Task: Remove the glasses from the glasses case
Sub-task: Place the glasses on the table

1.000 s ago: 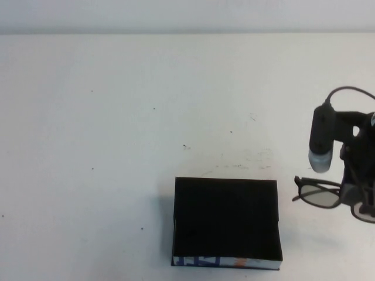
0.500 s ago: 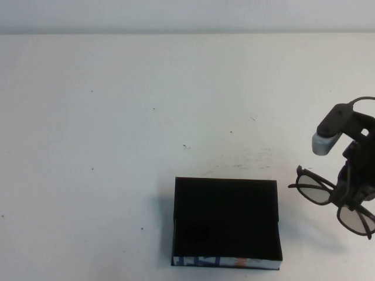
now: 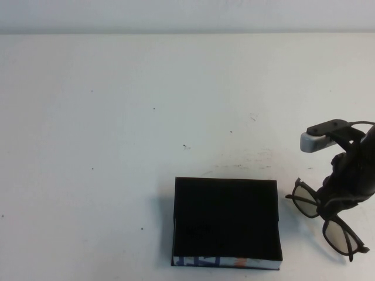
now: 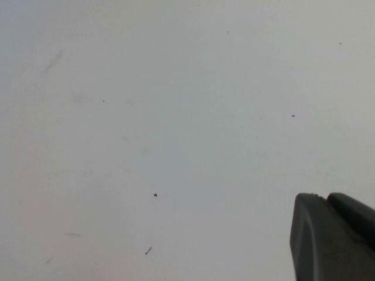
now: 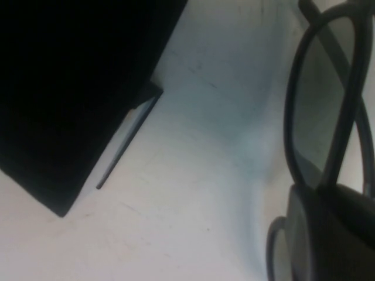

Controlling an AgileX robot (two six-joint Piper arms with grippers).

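Note:
The black glasses case (image 3: 227,219) lies open near the table's front edge, its white strip with blue and orange marks facing me. Its dark corner shows in the right wrist view (image 5: 70,88). My right gripper (image 3: 334,202) is just right of the case, shut on the bridge of the black thick-rimmed glasses (image 3: 322,213). The glasses are low over the table, one lens toward the case, the other toward the front. In the right wrist view the glasses (image 5: 322,117) hang from the fingers (image 5: 328,234). My left gripper (image 4: 334,234) shows only as a dark tip over bare table, out of the high view.
The white table (image 3: 146,105) stretches wide to the left and back of the case, marked only by small specks. The right arm's wrist camera (image 3: 319,137) stands above the glasses near the right edge.
My right gripper has moved down and slightly left with the glasses, turning them so both lenses show. The case has not moved.

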